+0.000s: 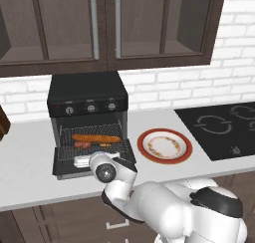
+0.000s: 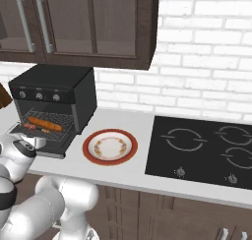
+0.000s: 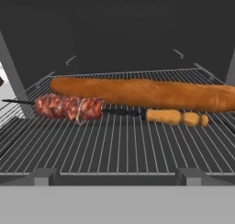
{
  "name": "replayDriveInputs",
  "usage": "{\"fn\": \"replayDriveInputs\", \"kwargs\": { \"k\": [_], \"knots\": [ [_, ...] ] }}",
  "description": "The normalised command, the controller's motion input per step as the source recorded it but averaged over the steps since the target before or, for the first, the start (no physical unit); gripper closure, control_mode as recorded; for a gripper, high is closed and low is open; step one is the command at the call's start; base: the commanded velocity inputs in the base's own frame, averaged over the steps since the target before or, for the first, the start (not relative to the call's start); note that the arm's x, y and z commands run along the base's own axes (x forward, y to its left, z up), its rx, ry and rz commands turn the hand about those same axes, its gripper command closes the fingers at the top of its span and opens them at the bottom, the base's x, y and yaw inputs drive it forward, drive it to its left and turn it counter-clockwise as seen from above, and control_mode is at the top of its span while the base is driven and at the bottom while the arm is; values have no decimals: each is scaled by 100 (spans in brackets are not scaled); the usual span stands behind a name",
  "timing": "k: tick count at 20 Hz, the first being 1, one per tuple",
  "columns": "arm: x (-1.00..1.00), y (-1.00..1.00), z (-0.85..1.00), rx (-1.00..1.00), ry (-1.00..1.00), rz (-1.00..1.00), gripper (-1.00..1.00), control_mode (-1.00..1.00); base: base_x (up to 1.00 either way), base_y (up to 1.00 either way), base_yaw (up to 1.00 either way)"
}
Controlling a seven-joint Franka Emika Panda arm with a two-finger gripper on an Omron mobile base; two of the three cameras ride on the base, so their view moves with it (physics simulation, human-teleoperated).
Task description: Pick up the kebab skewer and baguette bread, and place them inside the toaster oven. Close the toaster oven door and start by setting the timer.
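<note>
Inside the oven (image 1: 87,95), at mid-left of the frame, the bread (image 3: 142,92) lies on the rack (image 3: 114,149) just behind the skewer (image 3: 110,110), the door (image 1: 62,165) is down, and the gripper (image 1: 82,161) is wide open, holding nothing.

The arm (image 1: 149,197) is glossy white, built of rounded, bulbous shells. Dark charcoal bands ring its joints, one capping the big segment at right. A round dark disc with a grey centre faces its wrist
</note>
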Motion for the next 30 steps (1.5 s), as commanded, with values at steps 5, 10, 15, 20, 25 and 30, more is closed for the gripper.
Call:
{"fn": "replayDriveInputs", "kwargs": {
  "k": [5,10,15,20,25,30],
  "knots": [
    [13,0,0,0,0,0,-100,-100,0,0,0],
    [17,0,-2,0,0,0,-100,-100,0,0,0],
    [19,0,-4,0,0,0,-100,-100,0,0,0],
    [19,0,-4,0,0,0,-100,-100,0,0,0],
    [21,0,0,0,0,0,-100,-100,0,0,0],
    [21,0,0,0,0,0,-100,-100,0,0,0]
  ]
}}
